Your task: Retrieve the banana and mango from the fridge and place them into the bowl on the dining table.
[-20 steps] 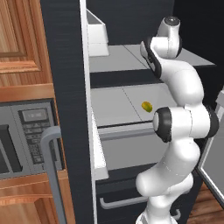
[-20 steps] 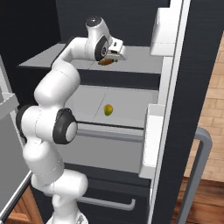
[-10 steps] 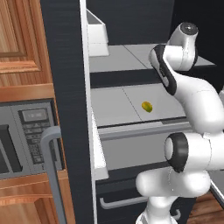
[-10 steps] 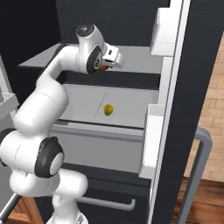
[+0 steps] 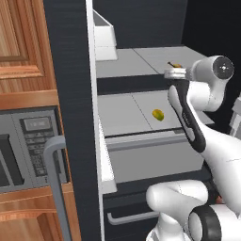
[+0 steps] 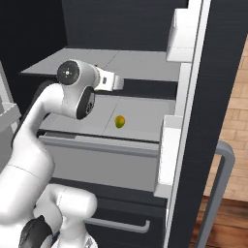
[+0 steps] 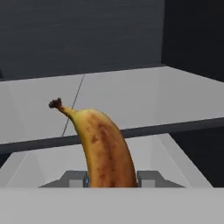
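My gripper [image 7: 111,178] is shut on the banana [image 7: 103,146], a curved yellow fruit with brown patches whose dark stem points up and away. From the left base view the banana [image 5: 175,65] pokes out of the gripper [image 5: 173,72] at the front edge of the upper shelf in the open fridge [image 5: 70,117]. The mango [image 5: 158,114], small and yellow-green, lies on the lower shelf below the hand; it is also in the right base view as the mango [image 6: 119,121]. The bowl and the dining table are out of view.
The fridge's door bins [image 6: 170,145] jut in on the right, and another door with a bin [image 5: 104,35] stands on the left. A built-in microwave [image 5: 28,146] with a black handle sits left of the fridge. Drawers [image 6: 111,218] close the fridge's bottom.
The hand has drawn back and down from over the upper shelf toward its front edge, with the banana still in the jaws. The elbow has swung outward. The mango has not moved.
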